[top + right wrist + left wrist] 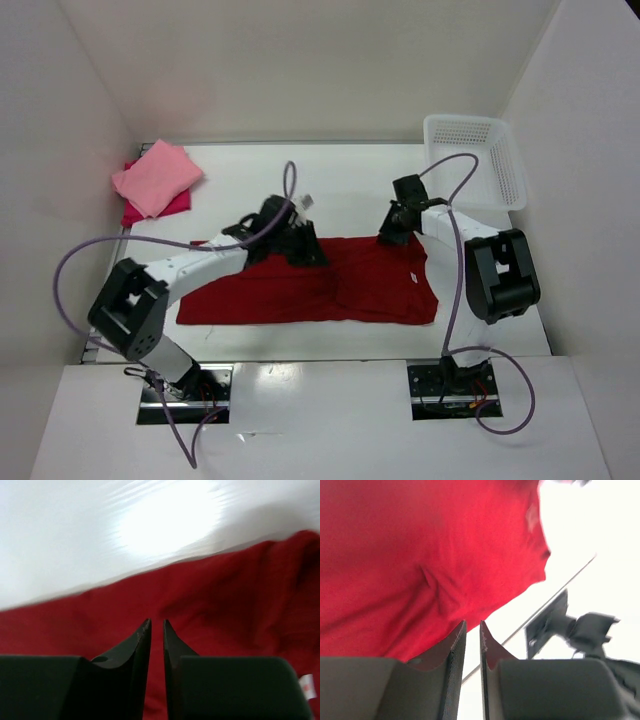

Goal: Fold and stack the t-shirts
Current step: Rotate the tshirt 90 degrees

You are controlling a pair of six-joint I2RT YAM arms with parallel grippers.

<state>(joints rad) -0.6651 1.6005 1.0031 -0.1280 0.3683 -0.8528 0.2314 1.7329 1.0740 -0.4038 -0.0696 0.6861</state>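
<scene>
The dark crimson t-shirt lies spread flat across the middle of the table, with its right part folded over. It also fills the upper left of the left wrist view and the lower half of the right wrist view. My left gripper hovers at the shirt's far edge near the middle, jaws shut with nothing between them. My right gripper is over the shirt's far right corner, jaws shut and empty. The folded salmon pink t-shirt lies on the magenta-red t-shirt at the far left.
A white mesh basket stands at the far right corner. White walls close in the table on three sides. A white tag shows on the crimson shirt's folded part. Purple cables arch over both arms.
</scene>
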